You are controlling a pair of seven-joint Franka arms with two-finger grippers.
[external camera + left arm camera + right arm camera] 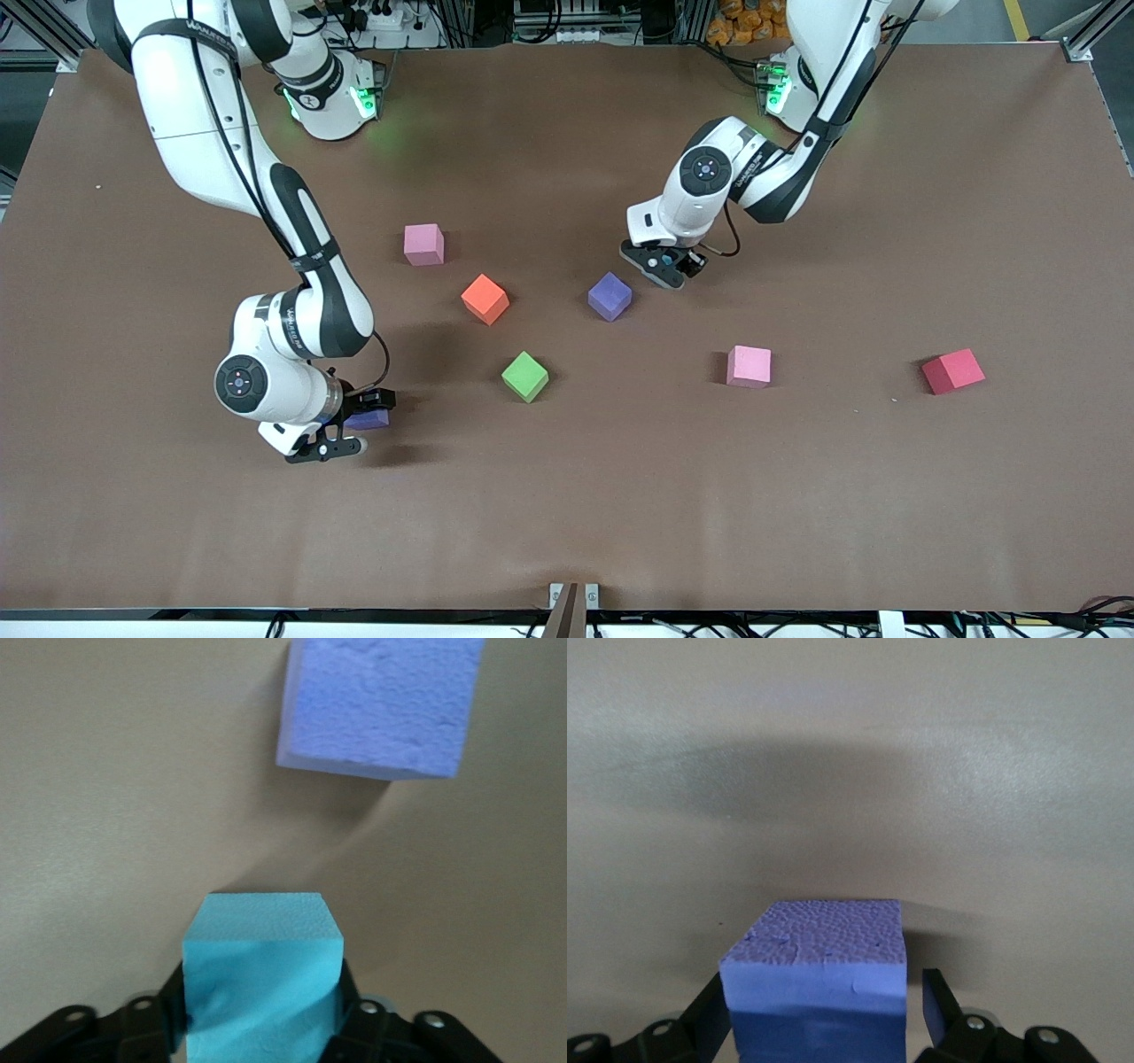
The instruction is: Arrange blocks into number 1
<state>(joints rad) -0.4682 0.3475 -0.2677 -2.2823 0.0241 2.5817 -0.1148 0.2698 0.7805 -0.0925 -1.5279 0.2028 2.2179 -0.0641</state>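
My left gripper [663,266] is closing on a sky-blue block [261,966], low over the table beside a loose purple block [609,296], which the left wrist view shows just ahead [381,704]. My right gripper [354,424] is down at the table toward the right arm's end and stands open around the second purple block [819,983], with a gap between the block and one finger [937,997]. Loose on the table lie a pink block [423,244], an orange block [485,299], a green block [524,376], a second pink block [749,366] and a red block [952,370].
The brown table mat [797,496] carries only the blocks. The strip nearest the front camera is bare, as is the corner at the left arm's end.
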